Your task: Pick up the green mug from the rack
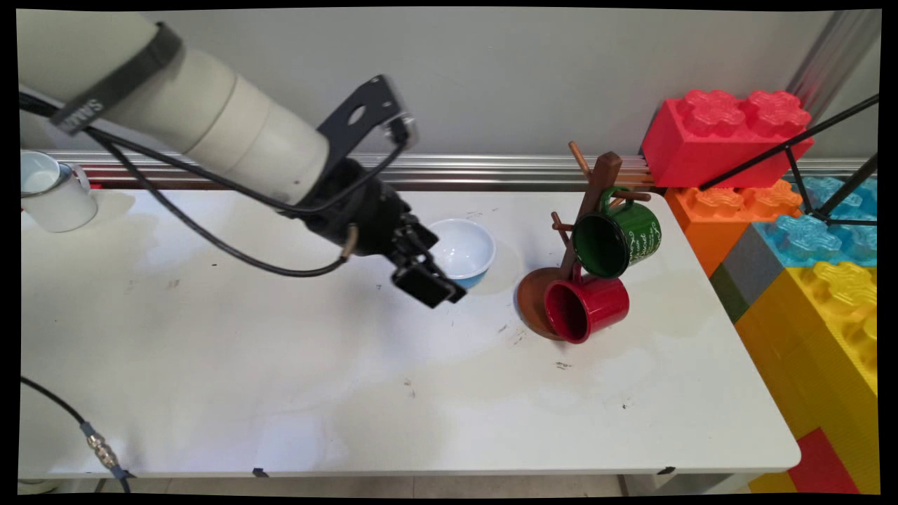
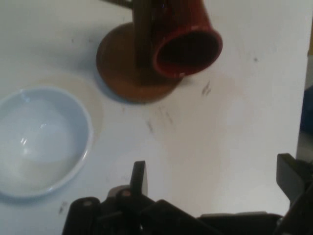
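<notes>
My black gripper (image 1: 429, 284) hovers over the white table (image 1: 280, 393), just left of and in front of a light blue bowl (image 1: 461, 250). In the hand view the gripper (image 2: 215, 183) is open, its two fingers far apart with nothing but bare table between them. The bowl (image 2: 39, 139) lies at that view's left. Beyond it stands a wooden mug tree (image 1: 593, 203) on a round brown base (image 2: 129, 66). A red mug (image 1: 586, 307) hangs low on it, mouth towards the camera, and a green mug (image 1: 617, 238) hangs above. The red mug (image 2: 186, 41) shows at the hand view's top.
A white mug (image 1: 52, 193) stands at the table's far left corner. Large toy bricks, red (image 1: 722, 137), orange (image 1: 729, 210), blue (image 1: 821, 235) and yellow (image 1: 835, 330), are stacked along the right edge. A black cable (image 1: 70, 421) crosses the near left corner. A metal rail (image 1: 491, 168) runs along the back.
</notes>
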